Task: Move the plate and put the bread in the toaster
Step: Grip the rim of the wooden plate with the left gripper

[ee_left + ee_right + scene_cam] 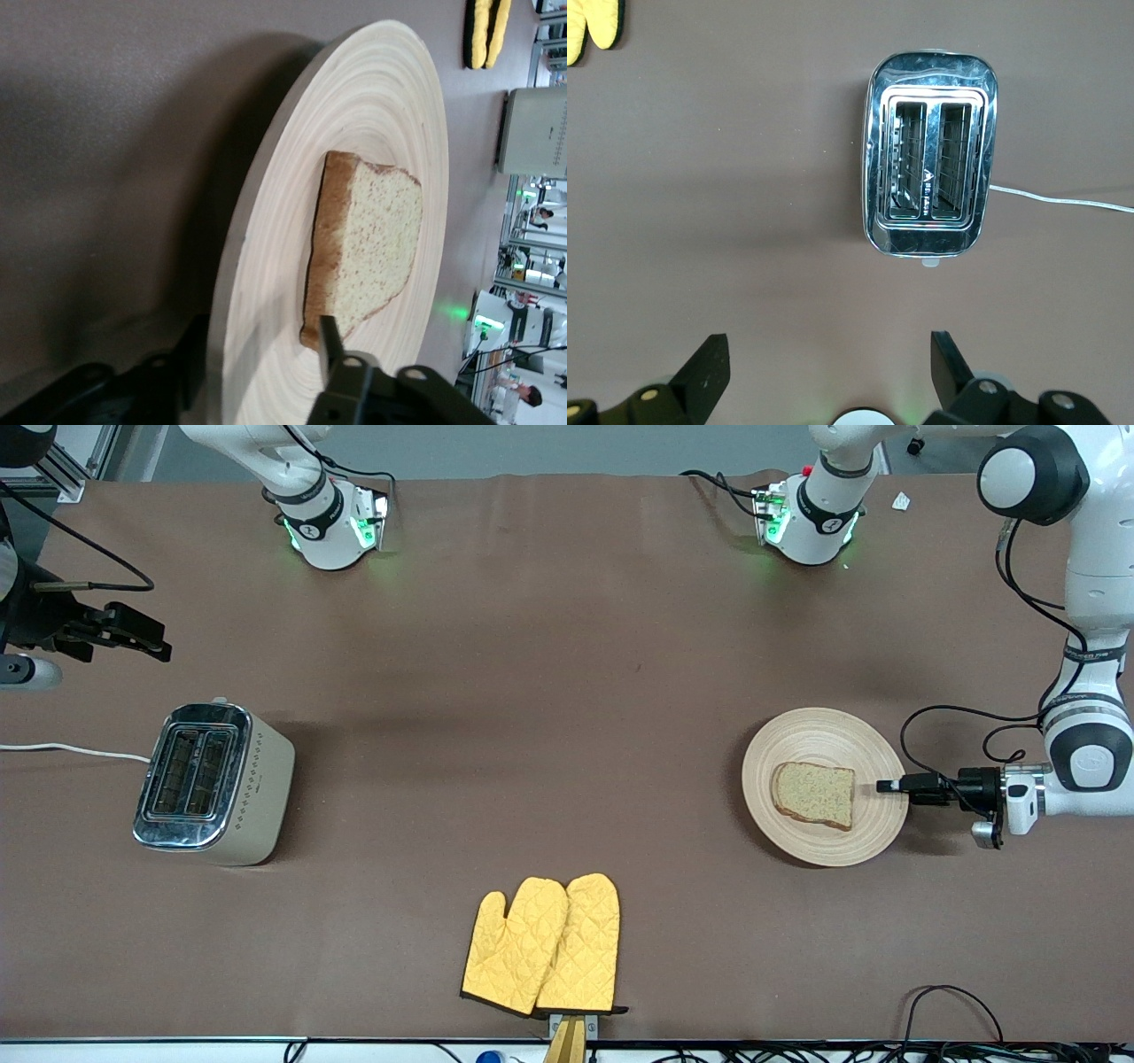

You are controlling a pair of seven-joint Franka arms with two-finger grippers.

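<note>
The light tan wooden plate [824, 735] lies toward the left arm's end of the table, with the slice of speckled brown bread [815, 794] flat on it. My left gripper [890, 786] is level with the plate's rim, open, with one finger over the rim and the other under it [261, 332]. The bread [372, 239] lies just past the upper fingertip [330, 341]. The cream and chrome toaster [213, 779] stands toward the right arm's end, both slots empty. My right gripper [133, 638] hangs open and empty above the table beside the toaster [930, 177].
Two yellow oven mitts [545, 943] lie near the table's front edge, midway between toaster and plate. The toaster's white cord [71, 750] runs off the right arm's end of the table. A black cable [939, 713] loops near the left wrist.
</note>
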